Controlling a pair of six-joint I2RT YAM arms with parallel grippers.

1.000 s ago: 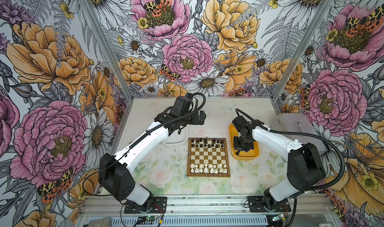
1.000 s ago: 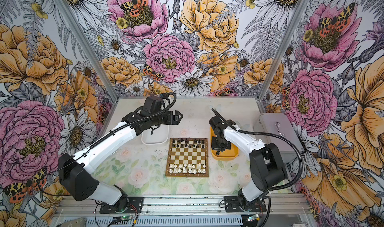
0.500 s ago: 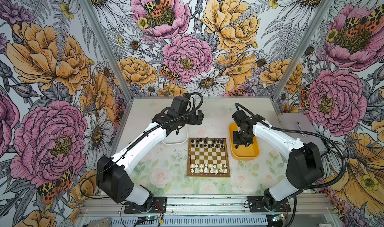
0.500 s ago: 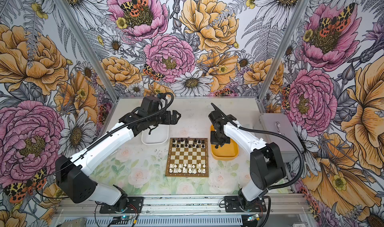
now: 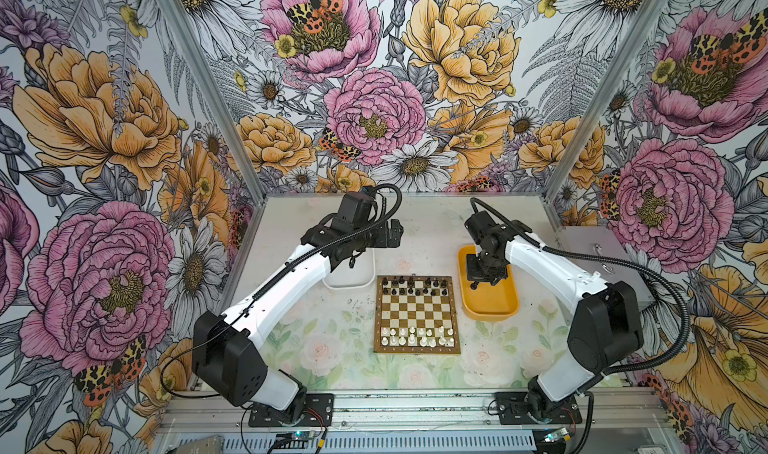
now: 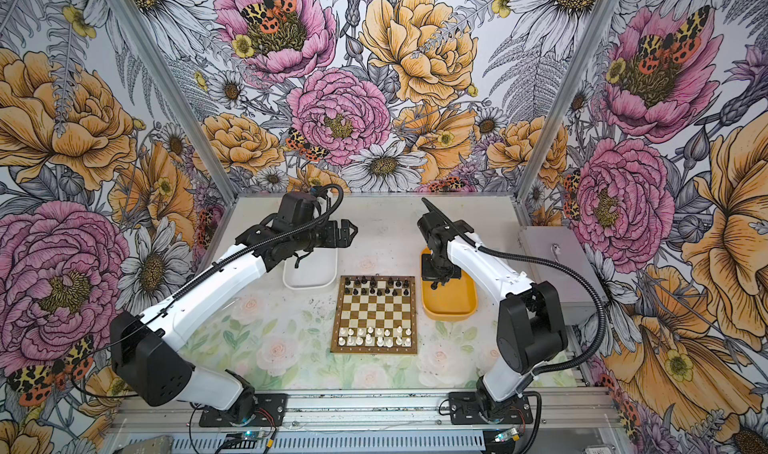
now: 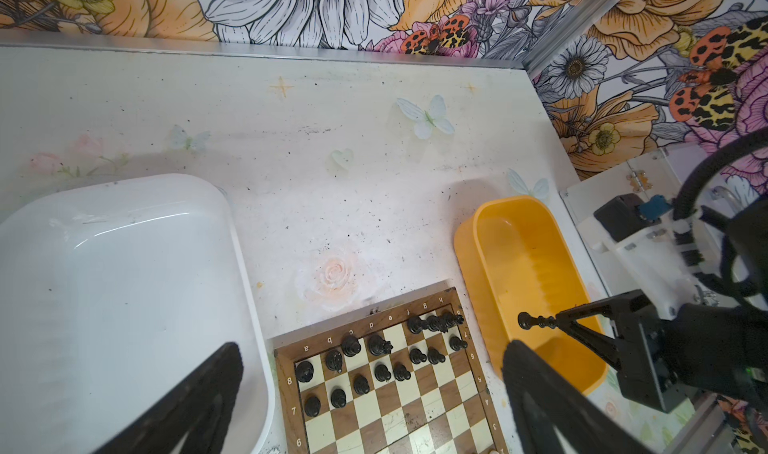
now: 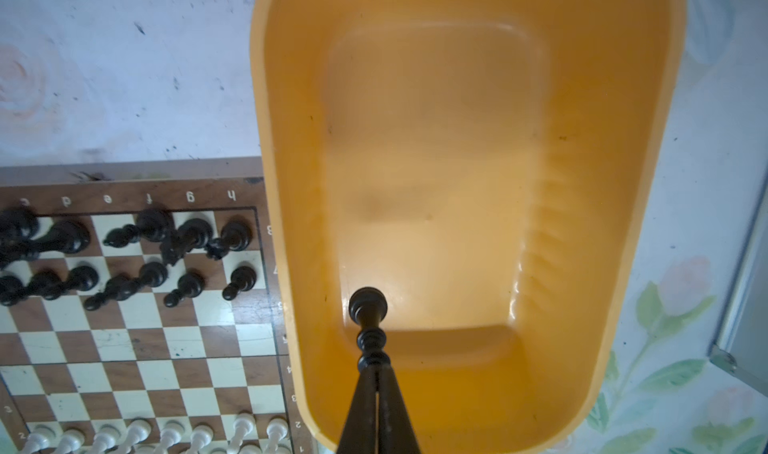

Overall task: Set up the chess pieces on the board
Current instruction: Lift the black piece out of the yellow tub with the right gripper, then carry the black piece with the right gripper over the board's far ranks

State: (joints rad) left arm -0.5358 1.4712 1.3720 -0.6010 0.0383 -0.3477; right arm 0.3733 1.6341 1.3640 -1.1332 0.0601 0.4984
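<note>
One slender black chessman (image 8: 368,319), ringed stem, between right fingers (image 8: 360,414)

A: What covers the walls?
B: Wallpaper (image 5: 374,111) on all three sides: huge pink and orange peonies, white daisies, grey ferns, spotted orange moths.
A: And the corners?
B: Bare aluminium posts (image 5: 208,86) rise from the back corners of the table (image 5: 432,223). Its top is pale and scuffed, printed with faint roses and leaves.
A: Anything else?
B: A grey metal box (image 6: 540,239) just beside its right edge, and an aluminium rail (image 5: 415,406) along the front. The light is even.

White tray (image 7: 124,285), yellow tray (image 8: 436,140)
</note>
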